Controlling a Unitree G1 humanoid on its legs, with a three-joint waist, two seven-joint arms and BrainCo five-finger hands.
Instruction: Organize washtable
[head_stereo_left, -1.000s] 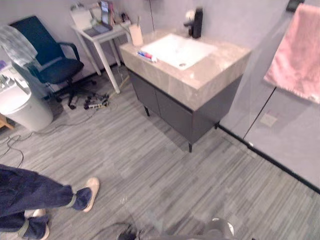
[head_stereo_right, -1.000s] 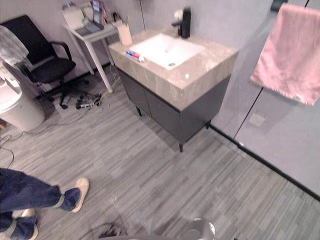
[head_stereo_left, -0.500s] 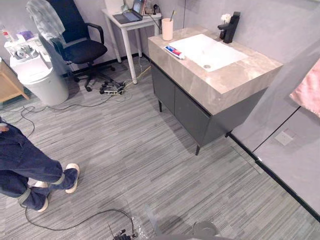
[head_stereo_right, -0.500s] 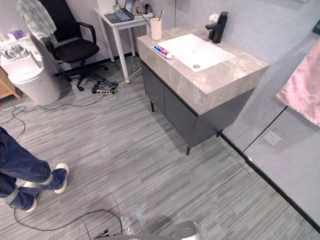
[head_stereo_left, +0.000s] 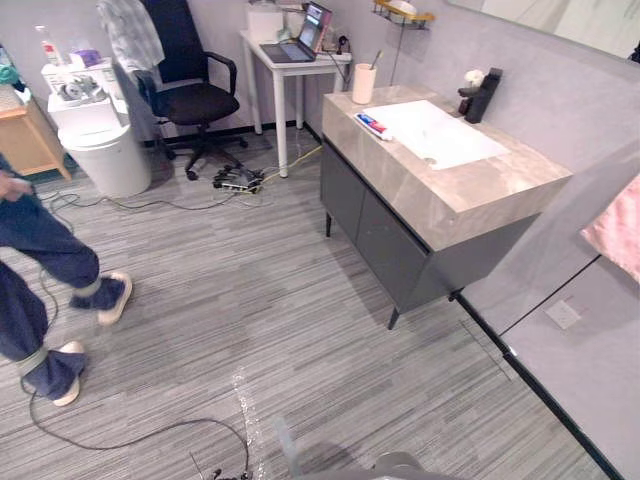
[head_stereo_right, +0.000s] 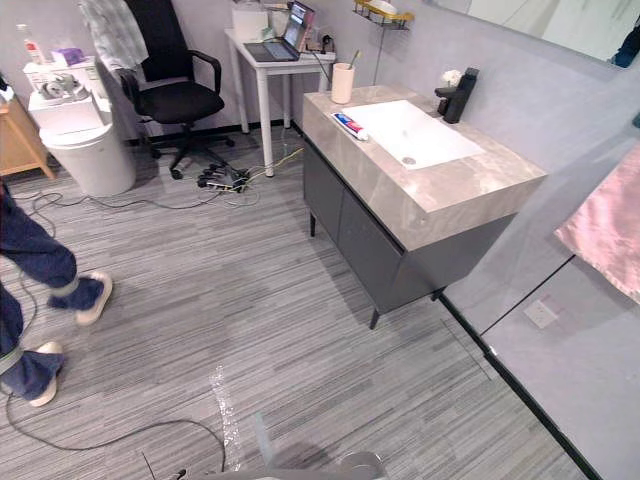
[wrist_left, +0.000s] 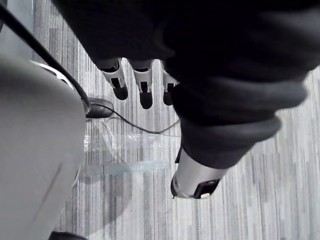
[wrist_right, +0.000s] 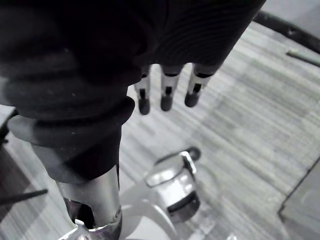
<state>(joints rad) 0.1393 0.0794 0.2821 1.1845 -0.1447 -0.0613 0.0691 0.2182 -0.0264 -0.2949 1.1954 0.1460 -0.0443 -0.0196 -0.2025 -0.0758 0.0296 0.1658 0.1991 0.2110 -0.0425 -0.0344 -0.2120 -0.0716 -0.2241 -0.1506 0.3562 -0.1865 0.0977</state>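
The washtable (head_stereo_left: 470, 190) stands ahead to the right, a dark cabinet with a marble top and a white sink (head_stereo_left: 440, 135). A black faucet (head_stereo_left: 482, 95) rises behind the sink. A toothpaste tube (head_stereo_left: 373, 126) lies on the top left of the basin, and a beige cup (head_stereo_left: 363, 84) holding a toothbrush stands at the far corner. A pink towel (head_stereo_right: 605, 225) hangs on the wall at the right. My left hand (wrist_left: 145, 85) hangs over the floor with straight fingers, holding nothing. My right hand (wrist_right: 167, 90) also hangs open above the floor.
A person's legs (head_stereo_left: 40, 290) stand at the left. A white side table with a laptop (head_stereo_left: 290, 55), a black office chair (head_stereo_left: 190, 95) and a white toilet (head_stereo_left: 105, 150) line the far wall. A power strip and cables (head_stereo_left: 240, 180) lie on the floor.
The whole picture has swung, so the camera moved; the washtable now sits more slanted ahead. The person's legs have stepped further left.
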